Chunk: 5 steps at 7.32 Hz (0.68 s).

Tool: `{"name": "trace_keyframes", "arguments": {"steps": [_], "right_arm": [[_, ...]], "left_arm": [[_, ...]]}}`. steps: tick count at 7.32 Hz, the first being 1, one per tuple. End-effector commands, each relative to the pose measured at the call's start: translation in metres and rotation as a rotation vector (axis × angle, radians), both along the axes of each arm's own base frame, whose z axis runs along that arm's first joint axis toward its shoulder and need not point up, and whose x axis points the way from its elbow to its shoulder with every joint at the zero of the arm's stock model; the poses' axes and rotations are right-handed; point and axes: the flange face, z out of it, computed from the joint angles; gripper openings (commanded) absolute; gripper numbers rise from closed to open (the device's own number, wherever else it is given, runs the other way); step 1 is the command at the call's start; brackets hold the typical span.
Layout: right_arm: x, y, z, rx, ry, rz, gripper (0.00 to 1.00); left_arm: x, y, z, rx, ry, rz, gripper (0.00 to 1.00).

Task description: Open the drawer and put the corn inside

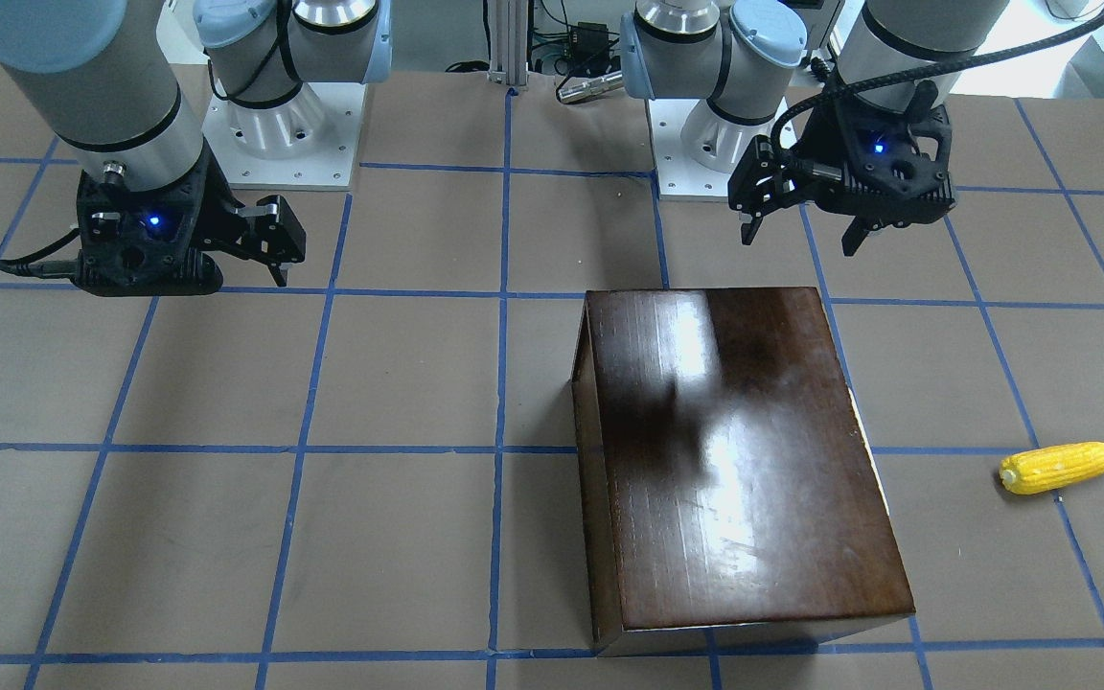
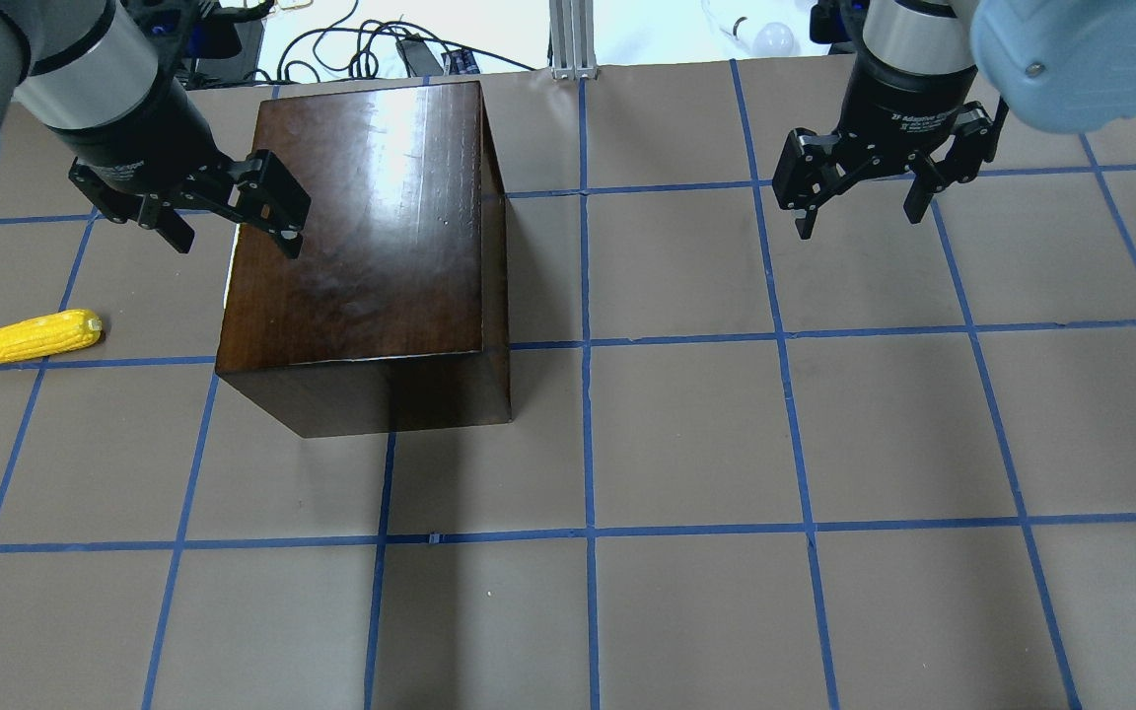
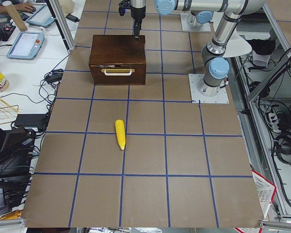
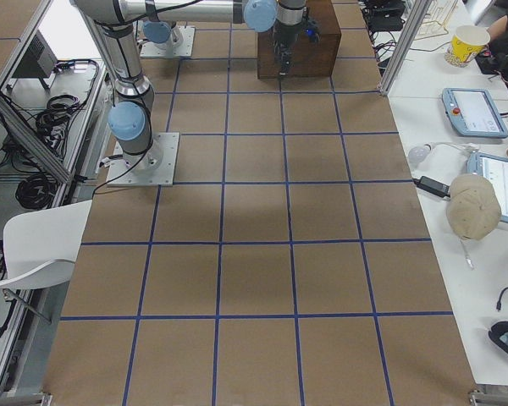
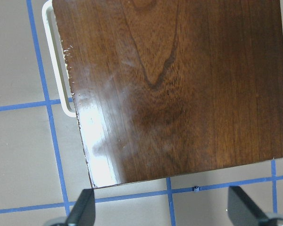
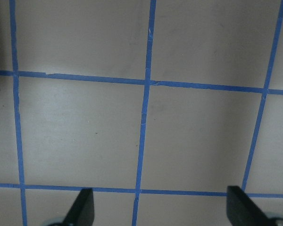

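The glossy dark-brown box stands on the table left of centre and also shows in the front-facing view. Its drawer is shut, and its front has a white handle that faces the robot's left. The yellow corn lies on the table to the left of the box, apart from it, and also shows in the front-facing view. My left gripper is open and empty above the box's robot-side edge. My right gripper is open and empty above bare table at the far right.
The table is brown with a blue tape grid. The two arm bases stand at the robot's edge. A side bench with tablets and a cup lies beyond the table's far edge.
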Motion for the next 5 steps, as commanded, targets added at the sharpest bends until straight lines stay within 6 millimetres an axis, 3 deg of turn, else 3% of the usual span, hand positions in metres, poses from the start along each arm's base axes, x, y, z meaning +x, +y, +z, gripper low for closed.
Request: {"name": "trace_keyframes", "arguments": {"steps": [1, 5], "right_arm": [[0.0004, 0.0001, 0.0, 0.0, 0.0, 0.001, 1.0], [-0.0004, -0.0001, 0.0, 0.0, 0.0, -0.001, 1.0]], "left_arm": [[0.0, 0.0006, -0.0026, 0.006, 0.003, 0.002, 1.0], [-0.0002, 0.002, 0.004, -0.008, 0.004, 0.0, 1.0]]}}
